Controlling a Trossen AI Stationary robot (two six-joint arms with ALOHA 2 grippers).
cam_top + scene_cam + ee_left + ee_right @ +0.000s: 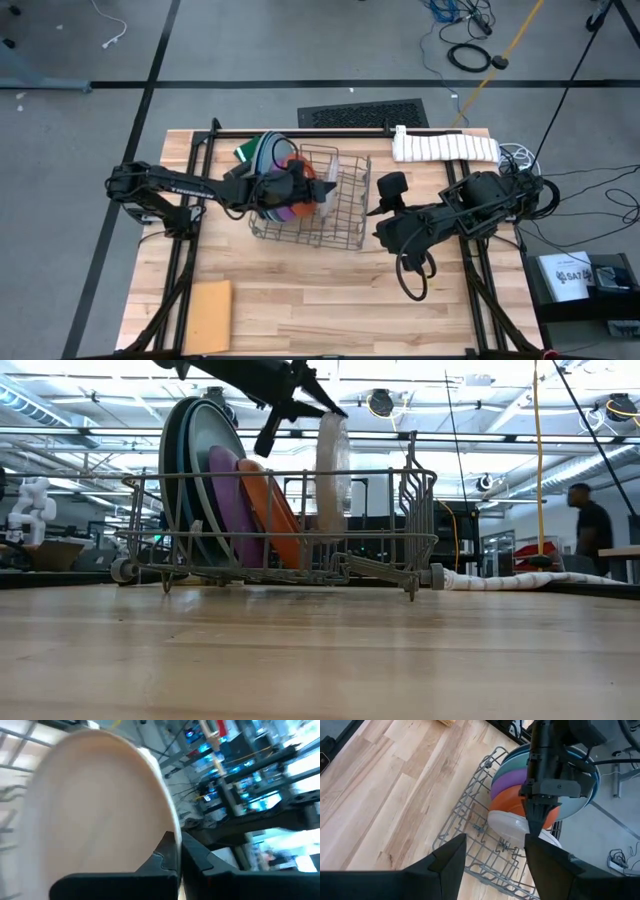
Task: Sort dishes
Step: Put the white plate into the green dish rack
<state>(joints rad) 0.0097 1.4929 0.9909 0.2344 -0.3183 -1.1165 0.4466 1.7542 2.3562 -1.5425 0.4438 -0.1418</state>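
A wire rack (420, 510) stands mid-table. Inside it, leaning on edge toward the table's left, are a grey-blue plate (170, 470), a pale teal plate (200, 455), a purple plate (228, 500) and an orange plate (275, 510). A bright blue rim (585, 795) shows behind them. My left gripper (320, 410) is over the rack, shut on the light grey plate (332, 480), which stands upright to the right of the orange one. My right gripper (495, 840) hangs open to the right of the rack (345, 215) and touches nothing. My left gripper (179, 852) pinches the light grey plate's top rim (167, 827) between its two fingers, coming from above and slanting down from the table's left. The plate (512, 822) stands on edge, upright below the fingers, its lower part inside the rack. Whether it rests on the wires, I cannot tell.
A flat tan sheet (207, 315) lies at the table's near left corner. A rolled white cloth (445, 148) lies along the far right edge. The rack holds no plates to the right of the light grey one. A person (590, 520) stands in the room beyond the table.
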